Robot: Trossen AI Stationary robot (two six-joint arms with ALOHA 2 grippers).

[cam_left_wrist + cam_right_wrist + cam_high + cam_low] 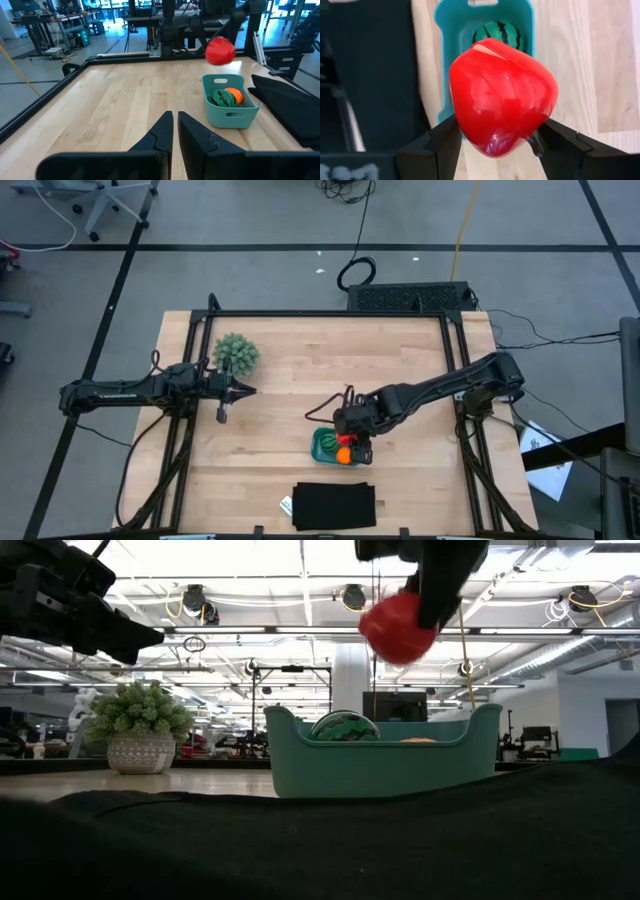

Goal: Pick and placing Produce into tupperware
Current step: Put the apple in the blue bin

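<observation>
The right pincer (495, 142) is clamped on the red piece (502, 96), above the tub (230, 114). The melon (221, 98) and orange (235, 94) lie in the tub. Left pincer (175, 131), nearly together, hangs beside the plant (237, 352).

Place: a robotics lab around my table.
Signs: far workbenches (60, 30), ceiling ducts (200, 602), floor cables (355, 272).

Orange piece (418, 739) mostly hidden behind the teal tub (380, 765) wall in the low view. Striped green piece (498, 33) half covered by the red piece (502, 97), at 12 o'clock. Right claw (425, 610) cut off by the top edge.
</observation>
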